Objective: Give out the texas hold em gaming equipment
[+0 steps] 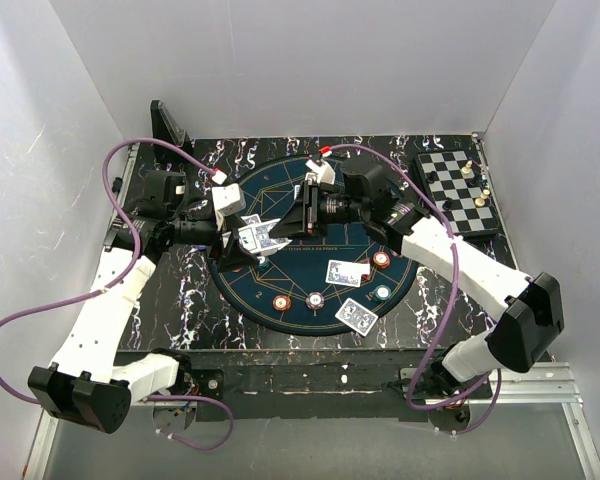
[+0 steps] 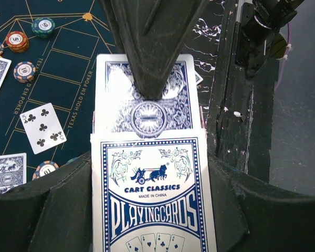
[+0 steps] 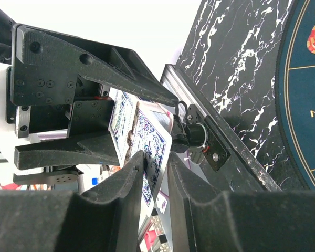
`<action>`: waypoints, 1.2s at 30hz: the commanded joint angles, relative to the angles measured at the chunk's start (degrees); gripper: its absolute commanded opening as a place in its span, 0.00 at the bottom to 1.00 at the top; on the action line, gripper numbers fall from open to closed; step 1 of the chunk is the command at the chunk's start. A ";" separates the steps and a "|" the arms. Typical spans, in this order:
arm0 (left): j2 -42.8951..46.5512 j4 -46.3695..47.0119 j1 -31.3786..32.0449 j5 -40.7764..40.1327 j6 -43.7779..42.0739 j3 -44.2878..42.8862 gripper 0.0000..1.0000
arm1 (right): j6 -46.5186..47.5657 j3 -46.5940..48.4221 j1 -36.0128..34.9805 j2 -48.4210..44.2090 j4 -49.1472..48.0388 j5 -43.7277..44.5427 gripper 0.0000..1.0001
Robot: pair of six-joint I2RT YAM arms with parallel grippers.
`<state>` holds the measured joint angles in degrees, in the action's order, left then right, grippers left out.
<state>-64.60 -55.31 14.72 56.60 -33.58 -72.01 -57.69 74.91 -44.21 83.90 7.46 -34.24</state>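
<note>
**Top view:** Both arms bend inward over the round mat (image 1: 290,275). The left end effector (image 1: 238,245) is clenched on a card box (image 1: 252,238), and the right end effector (image 1: 282,228) meets it head-on. Poker chips (image 1: 381,259) and loose cards (image 1: 346,272) lie on the mat nearer the bases, with the chessboard (image 1: 458,190) well apart behind the right arm.

**Left wrist:** A blue-backed card (image 2: 121,94) juts from the box, with a right finger (image 2: 152,52) across its back. A five of clubs (image 2: 42,127) lies to the left.

**Right wrist:** The fingers (image 3: 121,205) straddle that card, narrowly parted. Whether they pinch it cannot be told.
</note>
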 commanded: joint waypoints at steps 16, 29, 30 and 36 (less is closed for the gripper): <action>1.67 2.22 -0.13 3.08 0.27 -2.00 0.41 | 4.60 -1.18 4.04 -7.34 8.79 2.68 0.25; 1.23 2.49 -0.22 2.73 0.36 -1.56 0.41 | 11.46 3.04 10.45 -12.70 20.39 4.97 0.16; 1.23 2.49 -0.22 2.73 0.36 -1.64 0.41 | 11.81 3.48 10.98 -12.88 20.83 4.71 0.14; 1.32 2.58 -0.13 2.46 0.36 -1.56 0.41 | 13.74 6.38 12.30 -11.92 23.12 4.18 0.07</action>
<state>-64.53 -53.98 14.72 57.45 -33.41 -72.01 -46.70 77.47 -32.47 72.64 28.80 -29.74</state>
